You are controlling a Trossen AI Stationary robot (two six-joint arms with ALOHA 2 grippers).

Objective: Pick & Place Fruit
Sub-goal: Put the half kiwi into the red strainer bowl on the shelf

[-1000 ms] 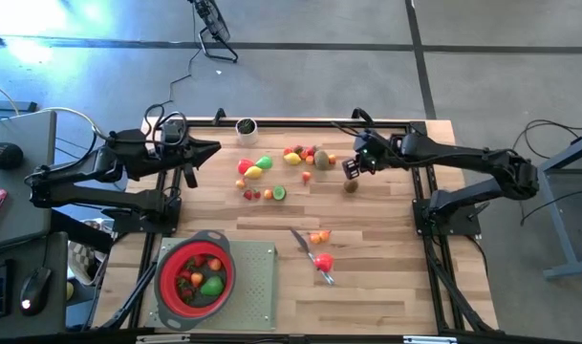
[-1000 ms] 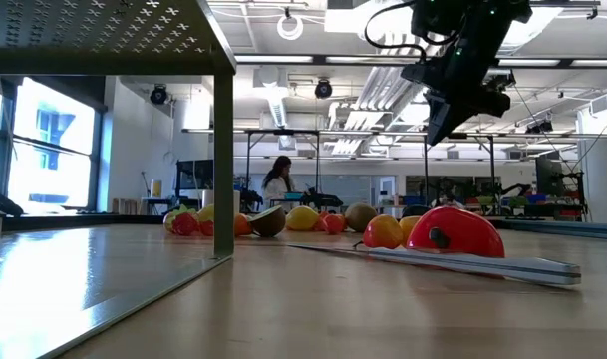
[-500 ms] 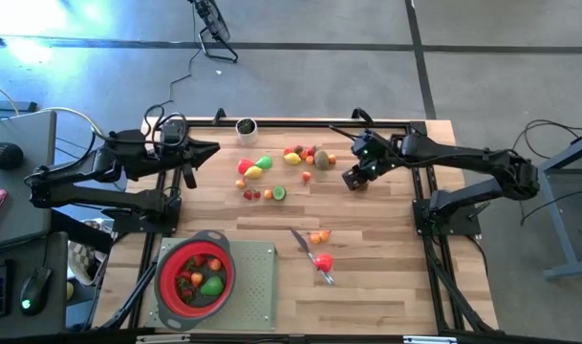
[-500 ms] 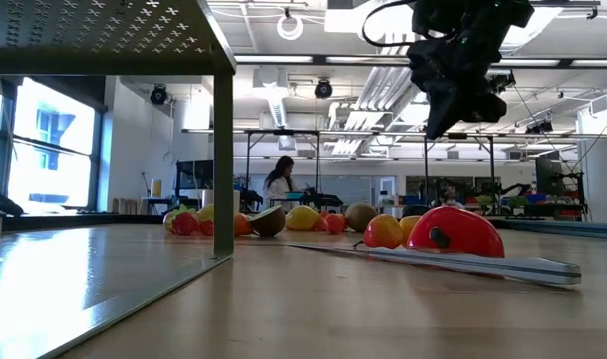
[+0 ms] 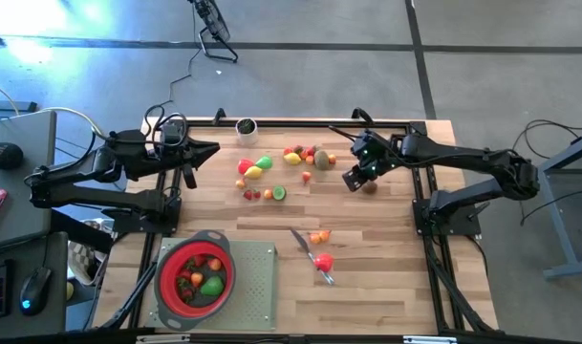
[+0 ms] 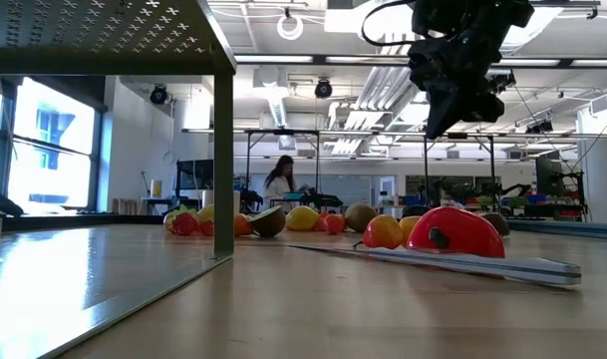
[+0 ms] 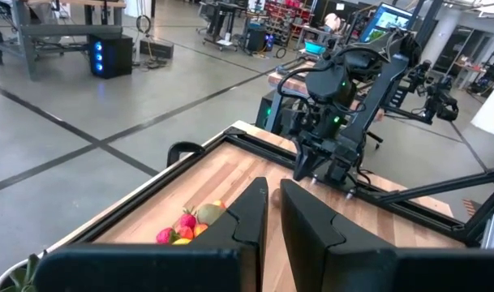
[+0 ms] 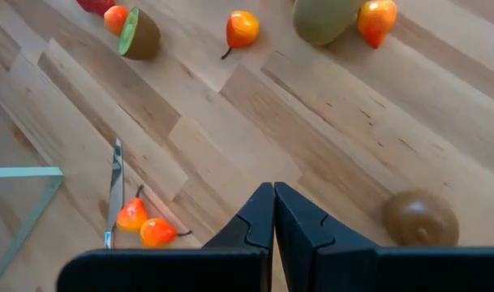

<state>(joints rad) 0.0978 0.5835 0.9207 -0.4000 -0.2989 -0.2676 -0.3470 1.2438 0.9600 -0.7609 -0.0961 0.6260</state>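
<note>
Your wooden table (image 5: 367, 287) carries scattered toy fruits (image 5: 300, 158) along its far half, a brown fruit (image 5: 370, 187) apart, a grey knife (image 5: 303, 244) beside a red piece (image 5: 323, 261), and a tray (image 5: 257, 287) holding the red strainer (image 5: 195, 277).

Fruit in the strainer (image 5: 177, 256) — too small to name — and the knife (image 8: 114, 191) is in full view.

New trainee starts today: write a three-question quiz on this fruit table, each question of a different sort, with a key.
1. True or false: the right gripper holds a fruit.
2. What lies beside the right gripper's fingers on the wood? A) brown kiwi B) banana C) grapes
3. Fill in: the red strainer sits on the grey ____.

Key: 1 false, its fingers are shut on nothing; 2 A; 3 mat.
</note>
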